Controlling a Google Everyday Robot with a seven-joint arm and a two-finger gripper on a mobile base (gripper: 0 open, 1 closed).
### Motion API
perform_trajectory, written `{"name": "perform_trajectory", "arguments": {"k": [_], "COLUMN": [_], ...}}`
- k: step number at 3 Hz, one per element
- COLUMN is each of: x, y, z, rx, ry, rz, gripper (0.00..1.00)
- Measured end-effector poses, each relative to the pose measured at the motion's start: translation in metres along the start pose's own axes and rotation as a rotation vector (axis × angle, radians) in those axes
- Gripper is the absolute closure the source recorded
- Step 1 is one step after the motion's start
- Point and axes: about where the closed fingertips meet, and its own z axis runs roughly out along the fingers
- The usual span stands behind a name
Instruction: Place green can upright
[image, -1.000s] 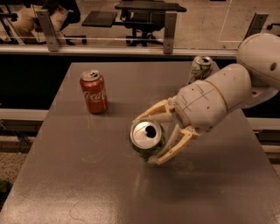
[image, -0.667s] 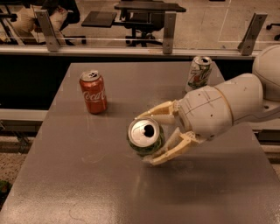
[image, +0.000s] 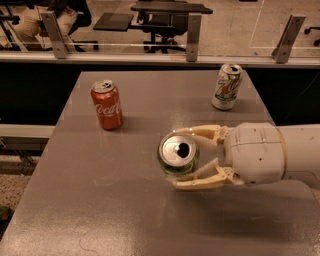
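At centre frame the gripper (image: 173, 159) has its jaws clamped around the green can (image: 178, 151); release while tilted or clear of the worktop (image: 100, 200) could topple it.

gripper (image: 176, 159) from right, clasping can (image: 178, 153) at table (image: 100, 200) centre | Coke can (image: 106, 105) behind-left | 7Up can (image: 226, 86) behind-right

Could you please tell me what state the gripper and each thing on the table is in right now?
gripper: over the table, shut on the green can.
green can: opened, silver top facing the camera, gripped from both sides; contact with the table unclear.
red can: upright on the table, untouched.
white can: upright near the far edge, untouched.
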Motion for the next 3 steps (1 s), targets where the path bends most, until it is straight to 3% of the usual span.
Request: {"name": "perform_trajectory", "arguments": {"k": [1, 2, 3], "x": [0.013, 0.026, 0.035], "y": [-0.003, -0.005, -0.008], "z": [-0.010, -0.016, -0.018], "rx": [0.123, 0.191, 0.215], "ry": [-0.041, -0.064, -0.056], "rz": [0.055, 0.115, 0.177], "gripper": [1.00, 1.00, 1.00]}}
